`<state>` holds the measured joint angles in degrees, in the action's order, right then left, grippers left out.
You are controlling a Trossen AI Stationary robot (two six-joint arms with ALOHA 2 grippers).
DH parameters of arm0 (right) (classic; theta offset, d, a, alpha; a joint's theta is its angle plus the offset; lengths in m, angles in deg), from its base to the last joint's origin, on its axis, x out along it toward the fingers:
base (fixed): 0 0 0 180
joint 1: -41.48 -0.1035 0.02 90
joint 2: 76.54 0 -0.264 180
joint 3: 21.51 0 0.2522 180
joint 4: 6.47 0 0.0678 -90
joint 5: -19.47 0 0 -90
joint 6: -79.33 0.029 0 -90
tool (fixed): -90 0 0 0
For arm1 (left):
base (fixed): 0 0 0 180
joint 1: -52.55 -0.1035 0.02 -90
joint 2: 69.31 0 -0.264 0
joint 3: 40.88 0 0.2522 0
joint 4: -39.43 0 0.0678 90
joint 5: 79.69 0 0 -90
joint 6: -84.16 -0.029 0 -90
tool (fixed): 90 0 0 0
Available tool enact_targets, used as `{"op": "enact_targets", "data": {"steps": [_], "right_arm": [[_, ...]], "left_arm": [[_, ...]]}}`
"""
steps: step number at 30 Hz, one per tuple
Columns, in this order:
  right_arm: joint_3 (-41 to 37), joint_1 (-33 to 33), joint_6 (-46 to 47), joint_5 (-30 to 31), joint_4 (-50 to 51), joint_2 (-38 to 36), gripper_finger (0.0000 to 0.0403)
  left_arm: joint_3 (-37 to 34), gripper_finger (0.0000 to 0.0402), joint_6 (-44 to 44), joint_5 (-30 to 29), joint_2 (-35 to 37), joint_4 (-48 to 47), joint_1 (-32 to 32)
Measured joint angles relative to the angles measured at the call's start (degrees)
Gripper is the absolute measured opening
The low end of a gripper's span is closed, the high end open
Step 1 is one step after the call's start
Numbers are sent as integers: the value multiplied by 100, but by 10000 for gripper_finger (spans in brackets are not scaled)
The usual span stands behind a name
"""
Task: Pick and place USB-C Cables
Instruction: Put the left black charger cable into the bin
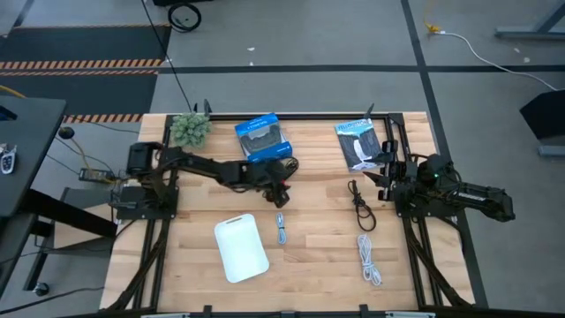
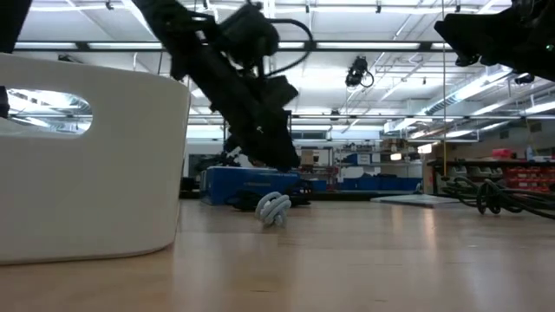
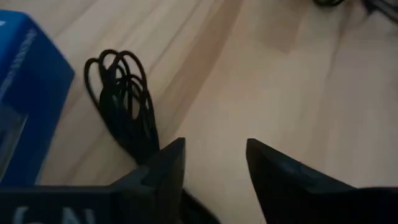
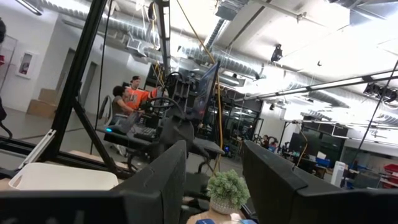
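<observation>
My left gripper point(image 1: 281, 194) hangs open over the table's middle, just off the blue box point(image 1: 263, 138). In the left wrist view its fingers point(image 3: 214, 158) stand above the near end of the black cable bundle point(image 3: 121, 93), which lies flat beside the box point(image 3: 25, 93). The grey cable point(image 1: 281, 228) lies nearer the table's front, below the gripper point(image 2: 282, 160) in the low view. Another black cable point(image 1: 359, 204) and the white cable point(image 1: 369, 259) lie toward the right. My right gripper point(image 4: 214, 168) waits open and raised at the right edge.
A white bin point(image 1: 241, 248) stands at the near middle, left of the grey cable. A flat item point(image 1: 359, 144) with a blue top lies at the far right and a small plant point(image 1: 189, 129) at the far left. Bare wood shows between the grey and right-hand black cables. People sit in the room beyond.
</observation>
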<state>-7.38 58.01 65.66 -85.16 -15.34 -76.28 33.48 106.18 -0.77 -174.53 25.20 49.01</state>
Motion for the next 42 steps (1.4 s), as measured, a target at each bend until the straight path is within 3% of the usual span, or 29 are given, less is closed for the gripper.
{"op": "enact_targets", "data": {"steps": [6,11,24,34,42], "right_arm": [[-1,-1,1,-5,-4,0,162],[0,0,1,-2,0,2,162],[1,0,0,-1,-3,1,162],[1,0,0,0,0,2,162],[-1,0,0,0,0,0,162]], "left_arm": [[879,236,166,-26,-626,-1058,-184],[1122,237,177,-52,-867,-1630,-282],[1125,162,171,-38,-938,-2252,-266],[1134,57,-357,-205,-930,-2438,-193],[1751,53,-857,-99,-857,-3070,-90]]}}
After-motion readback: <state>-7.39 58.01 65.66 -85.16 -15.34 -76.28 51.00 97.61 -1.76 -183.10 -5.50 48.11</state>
